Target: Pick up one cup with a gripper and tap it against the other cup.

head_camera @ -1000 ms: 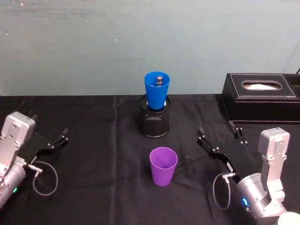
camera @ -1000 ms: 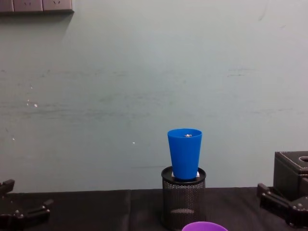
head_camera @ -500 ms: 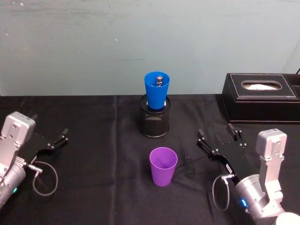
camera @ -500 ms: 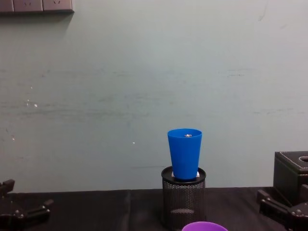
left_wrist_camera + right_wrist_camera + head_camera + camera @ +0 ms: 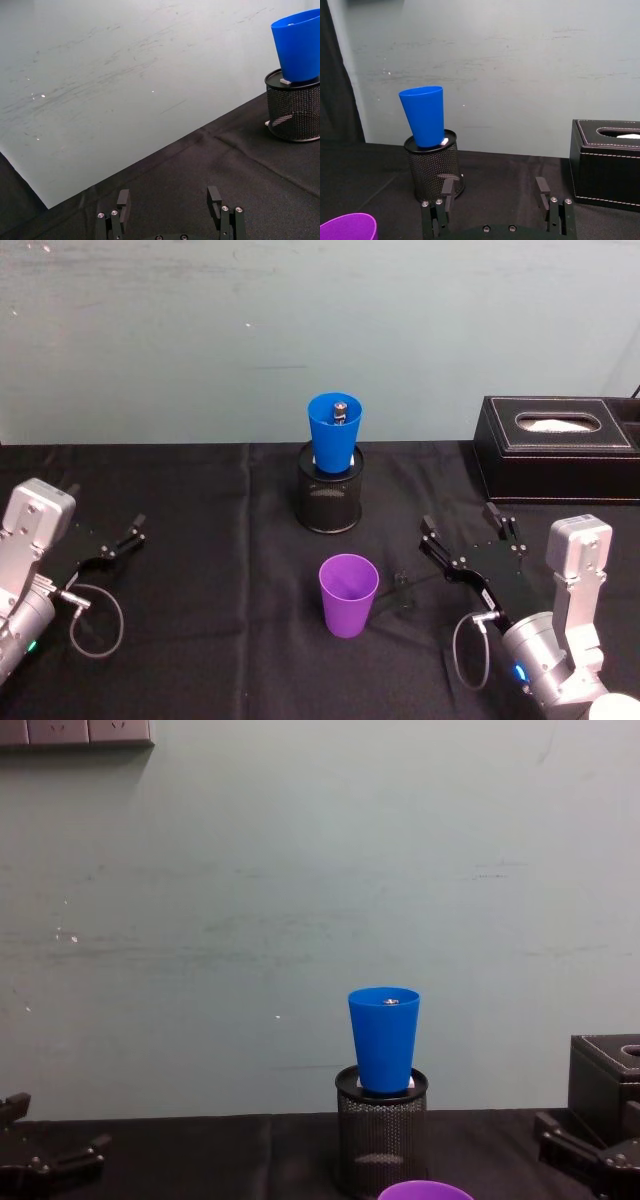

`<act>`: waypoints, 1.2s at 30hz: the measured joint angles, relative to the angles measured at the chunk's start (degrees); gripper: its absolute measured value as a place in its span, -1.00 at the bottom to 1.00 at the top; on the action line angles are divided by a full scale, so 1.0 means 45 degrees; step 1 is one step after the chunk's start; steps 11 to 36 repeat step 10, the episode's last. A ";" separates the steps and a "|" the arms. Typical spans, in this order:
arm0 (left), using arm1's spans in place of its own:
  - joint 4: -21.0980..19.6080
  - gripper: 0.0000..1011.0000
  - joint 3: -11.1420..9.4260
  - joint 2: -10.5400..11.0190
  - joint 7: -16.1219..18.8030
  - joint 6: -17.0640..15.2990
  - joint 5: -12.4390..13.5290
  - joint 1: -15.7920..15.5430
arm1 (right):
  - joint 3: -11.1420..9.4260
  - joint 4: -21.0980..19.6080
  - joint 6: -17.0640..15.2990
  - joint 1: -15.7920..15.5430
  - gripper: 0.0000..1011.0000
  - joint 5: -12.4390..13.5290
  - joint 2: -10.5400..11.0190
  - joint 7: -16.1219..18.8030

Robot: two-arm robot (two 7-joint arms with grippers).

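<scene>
The purple cup (image 5: 348,595) stands upright on the black cloth near the table's middle; its rim also shows in the chest view (image 5: 425,1190) and the right wrist view (image 5: 347,226). Behind it, the blue cup (image 5: 335,432) stands upright on the closed top of a black wire-mesh pen holder (image 5: 330,500), also seen in the chest view (image 5: 384,1038). My right gripper (image 5: 460,518) is open, low over the cloth, to the right of the purple cup and apart from it. My left gripper (image 5: 105,505) rests open at the far left, holding nothing.
A black tissue box (image 5: 555,448) stands at the back right, behind my right gripper. A pale wall closes off the table's far edge. A small dark item lies on the cloth between the purple cup and my right gripper.
My right gripper has sunk slightly and drawn back a little toward me. The cups and the left arm have not moved.
</scene>
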State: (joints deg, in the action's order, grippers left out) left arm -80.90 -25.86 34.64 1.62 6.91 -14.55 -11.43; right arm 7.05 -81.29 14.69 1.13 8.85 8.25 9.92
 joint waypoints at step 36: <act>0.0000 0.98 0.0000 0.0000 0.0000 0.0000 0.0000 0.0000 | 0.0002 -0.0011 0.0012 -0.0001 0.98 0.0002 0.0010 0.0000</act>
